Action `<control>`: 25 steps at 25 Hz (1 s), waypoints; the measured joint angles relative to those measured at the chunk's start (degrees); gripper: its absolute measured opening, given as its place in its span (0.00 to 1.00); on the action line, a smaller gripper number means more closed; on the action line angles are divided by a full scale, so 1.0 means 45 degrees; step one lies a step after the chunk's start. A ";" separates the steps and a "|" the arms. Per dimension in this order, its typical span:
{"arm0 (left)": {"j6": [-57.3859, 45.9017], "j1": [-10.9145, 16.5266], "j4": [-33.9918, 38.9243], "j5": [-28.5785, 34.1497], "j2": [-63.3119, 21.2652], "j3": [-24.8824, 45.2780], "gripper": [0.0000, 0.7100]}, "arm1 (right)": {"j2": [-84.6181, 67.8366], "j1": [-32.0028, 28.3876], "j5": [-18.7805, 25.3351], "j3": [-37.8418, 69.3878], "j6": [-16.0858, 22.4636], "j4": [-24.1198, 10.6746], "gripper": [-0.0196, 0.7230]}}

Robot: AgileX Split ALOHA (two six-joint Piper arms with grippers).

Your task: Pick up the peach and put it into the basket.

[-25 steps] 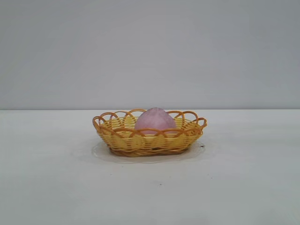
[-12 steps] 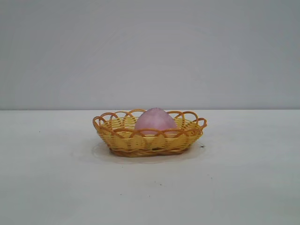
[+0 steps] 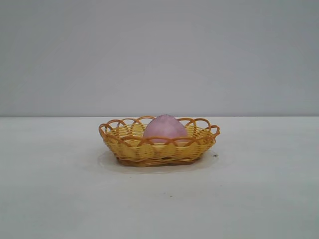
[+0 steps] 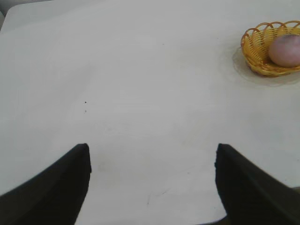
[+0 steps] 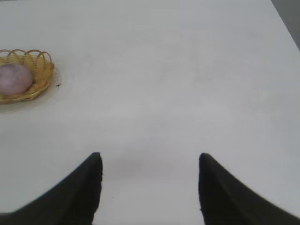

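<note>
The dusty pink peach lies inside the yellow-orange wicker basket at the middle of the white table. Both show far off in the left wrist view, peach in basket, and in the right wrist view, peach in basket. My left gripper hangs open over bare table, well away from the basket, nothing between its fingers. Over bare table on the other side, my right gripper is open and empty too. Neither arm appears in the exterior view.
The white table spreads wide around the basket. Its far edge meets a plain grey wall. A table corner shows in the right wrist view.
</note>
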 joint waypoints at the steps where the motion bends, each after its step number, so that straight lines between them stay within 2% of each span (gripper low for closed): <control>1: 0.0000 0.0000 0.0000 0.0000 0.0000 0.0000 0.69 | 0.0002 0.0000 -0.0068 0.0040 -0.0024 -0.0028 0.54; 6: 0.0000 0.0000 0.0000 0.0000 0.0000 0.0000 0.69 | 0.0002 0.0206 -0.0520 0.0354 -0.0099 -0.0073 0.54; 25: 0.0000 0.0000 0.0000 0.0000 0.0000 0.0000 0.69 | 0.0002 0.0531 -0.0582 0.0354 -0.0175 -0.0073 0.54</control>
